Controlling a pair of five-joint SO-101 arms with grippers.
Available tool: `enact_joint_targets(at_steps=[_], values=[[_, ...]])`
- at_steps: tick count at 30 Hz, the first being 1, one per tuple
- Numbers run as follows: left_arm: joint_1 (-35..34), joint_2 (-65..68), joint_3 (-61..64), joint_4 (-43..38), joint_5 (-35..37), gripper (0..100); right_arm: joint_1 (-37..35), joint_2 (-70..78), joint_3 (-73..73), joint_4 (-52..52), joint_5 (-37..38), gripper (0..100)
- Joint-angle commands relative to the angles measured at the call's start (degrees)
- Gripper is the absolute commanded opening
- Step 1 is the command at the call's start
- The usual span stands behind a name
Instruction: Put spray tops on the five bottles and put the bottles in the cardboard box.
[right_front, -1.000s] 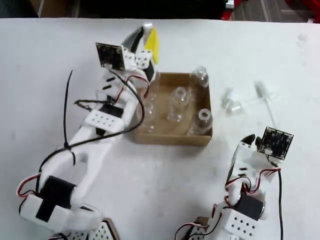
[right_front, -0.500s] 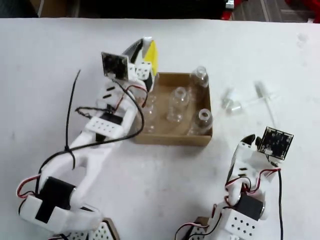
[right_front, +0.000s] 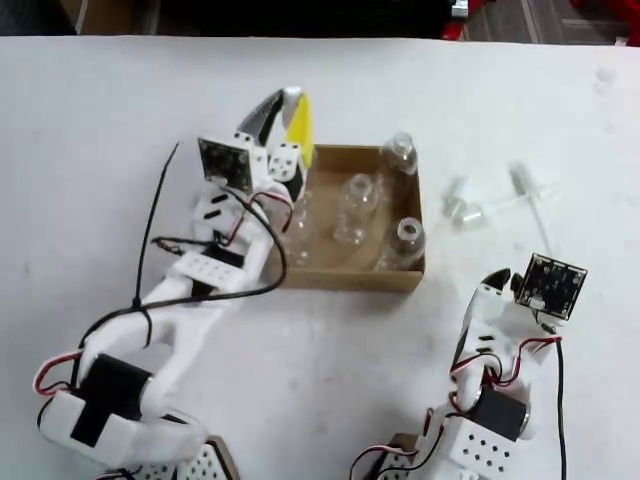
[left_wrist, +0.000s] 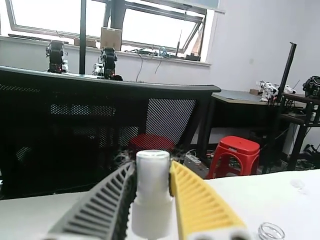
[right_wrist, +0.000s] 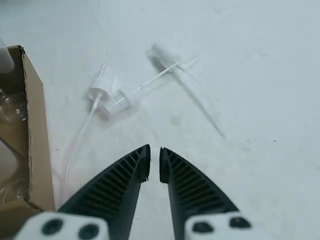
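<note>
Two arms work around the cardboard box (right_front: 345, 275) on the white table (right_front: 90, 110). At the box's far left corner, the left gripper (right_front: 281, 112) has its grey and yellow jaws clamped on a white spray top (left_wrist: 152, 192), which stands upright between them. Whether a bottle sits under it cannot be told. Inside the box stand several clear bottles. One bottle (right_front: 299, 212) is by the box's left wall, half hidden behind the arm. Another bottle (right_front: 357, 192) is near the box's middle, and a third bottle (right_front: 399, 154) is in its far right corner. A fourth bottle (right_front: 406, 238), with an open neck, is in its near right corner. Right of the box, apart from it, loose spray tops (right_front: 463, 207) lie on their sides with their thin tubes (right_front: 528, 186). Off the box's near right corner sits the right gripper (right_front: 492, 283), empty, its black jaws almost together with only a thin gap between them.
</note>
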Motion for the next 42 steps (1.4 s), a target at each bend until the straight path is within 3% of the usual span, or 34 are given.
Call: enact_joint_targets(at_steps=[1,6,16,22,29,34,38,40,42], values=[[1.7,1.6,-1.0,-1.3,-0.7,2,0.4,-0.3,-0.2,-1.3,0.2,1.8],[1.7,9.5,-3.4,-1.8,-0.7,3,0.6,-0.3,-0.2,-1.3,0.2,1.8],[1.7,10.5,-3.0,-6.4,-0.6,3,0.5,-0.3,-0.2,-1.3,0.2,1.8],[1.4,10.1,-1.3,-6.2,-0.3,4,0.5,-0.3,-0.2,-1.3,0.2,1.8],[1.2,10.0,-1.2,-6.2,-0.1,18,0.5,-0.3,-0.2,-1.3,0.2,1.8],[1.2,9.2,0.1,-6.2,1.5,16,0.5,-0.3,-0.2,-1.3,0.2,1.8],[1.2,0.6,4.8,-6.0,3.0,16,0.5,-0.3,-0.2,-1.3,0.2,1.8],[1.1,-5.5,6.5,-1.8,3.1,16,0.5,-0.3,-0.2,-1.3,0.2,1.8],[-0.2,-12.3,6.4,7.8,3.2,16,0.5,-0.3,-0.2,-1.3,0.2,1.8]])
